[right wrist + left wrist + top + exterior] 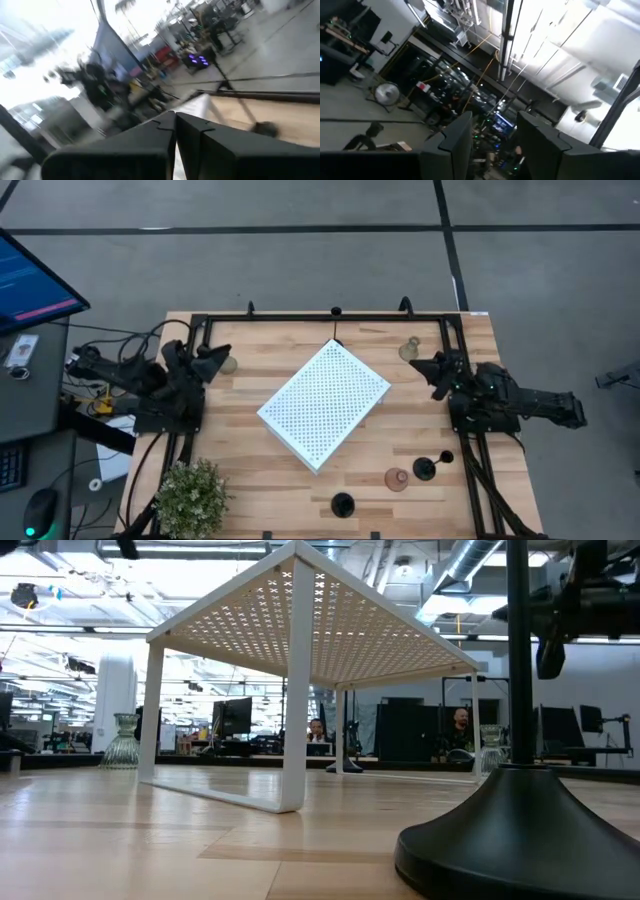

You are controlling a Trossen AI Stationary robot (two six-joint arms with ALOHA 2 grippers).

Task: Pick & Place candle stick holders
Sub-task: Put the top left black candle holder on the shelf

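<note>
Two pale bell-shaped holders stand on the table, one at the far left [229, 364] and one at the far right [410, 348]. A pink holder [397, 479] and a black holder stand at the near right, and another black holder at the near middle. In the low view one black holder's base [500, 830] fills the foreground. My left gripper [214, 361] is open and empty, raised beside the left pale holder; its wrist view [492, 145] shows only the room. My right gripper [428, 372] is shut and empty [175, 131], just nearer than the right pale holder.
A white perforated board [325, 402] stands on legs [292, 740] at the table's middle, turned at an angle. A bushy green plant [191, 498] sits at the near left corner. A black frame [330, 315] runs along the table's edges. People sit in the room behind.
</note>
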